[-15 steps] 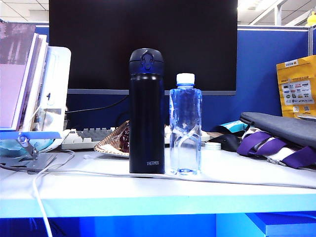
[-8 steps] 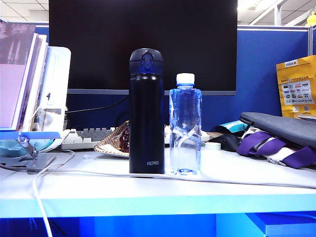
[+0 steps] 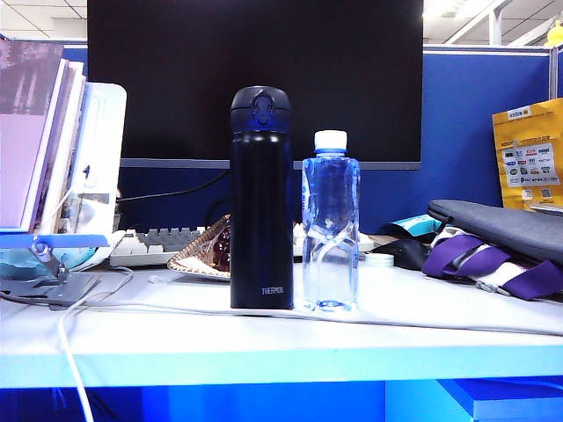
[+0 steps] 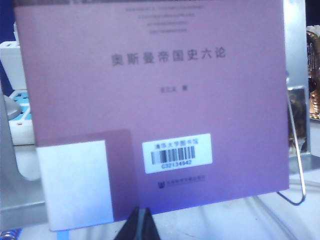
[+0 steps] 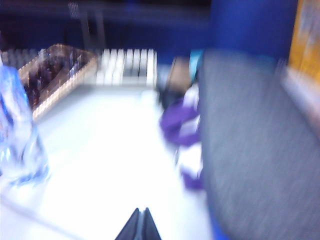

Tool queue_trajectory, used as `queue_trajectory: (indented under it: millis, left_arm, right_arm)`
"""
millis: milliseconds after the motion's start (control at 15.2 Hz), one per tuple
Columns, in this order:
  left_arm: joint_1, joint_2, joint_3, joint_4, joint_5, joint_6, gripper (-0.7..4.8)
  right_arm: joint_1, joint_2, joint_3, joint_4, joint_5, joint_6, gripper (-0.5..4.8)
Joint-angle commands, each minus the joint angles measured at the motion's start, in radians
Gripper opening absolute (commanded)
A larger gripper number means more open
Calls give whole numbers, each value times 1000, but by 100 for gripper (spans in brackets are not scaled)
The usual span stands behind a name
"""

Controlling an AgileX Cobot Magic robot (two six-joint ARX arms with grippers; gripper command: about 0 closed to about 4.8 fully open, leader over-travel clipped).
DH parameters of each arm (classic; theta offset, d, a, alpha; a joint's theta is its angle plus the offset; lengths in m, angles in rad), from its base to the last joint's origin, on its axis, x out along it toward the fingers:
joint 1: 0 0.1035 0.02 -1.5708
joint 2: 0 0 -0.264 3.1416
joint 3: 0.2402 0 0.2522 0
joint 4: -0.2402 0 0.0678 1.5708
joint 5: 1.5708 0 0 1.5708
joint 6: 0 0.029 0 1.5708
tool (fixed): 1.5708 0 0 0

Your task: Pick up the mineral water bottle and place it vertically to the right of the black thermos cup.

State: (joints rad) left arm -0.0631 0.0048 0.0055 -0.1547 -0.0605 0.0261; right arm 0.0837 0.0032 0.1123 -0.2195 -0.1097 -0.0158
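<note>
mineral water bottle [image 3: 331, 224] upright right of black thermos cup [image 3: 261, 200], left gripper [image 4: 140, 223] together, right gripper [image 5: 139, 224] together

We see the black thermos cup [image 3: 261, 198] standing upright at the centre of the exterior frame on the white tabletop [image 3: 264, 347], a tall slim matte black cylinder with a dark blue flip-lid top and small white lettering near its base. Just to its right stands the mineral water bottle [image 3: 331, 224], upright too, clear with a bluish tint, white screw cap, pinched waist, a little shorter than the thermos. In the blurred right wrist frame, we catch the bottle at the left edge.
</note>
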Motion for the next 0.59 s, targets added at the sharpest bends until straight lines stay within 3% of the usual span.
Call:
queue_trajectory:
  millis: [66, 460, 592]
  left_arm:
    - [2, -3, 0, -12, -3, 0, -5]
    - [2, -3, 0, -12, -3, 0, -5]
    - [2, -3, 0, -12, -3, 0, -5]
  right_arm:
    - [1, 0, -20, 6, 4, 70, 18]
    - [1, 0, -82, -17, 4, 103, 19]
    - [2, 0, -82, -11, -55, 126, 22]
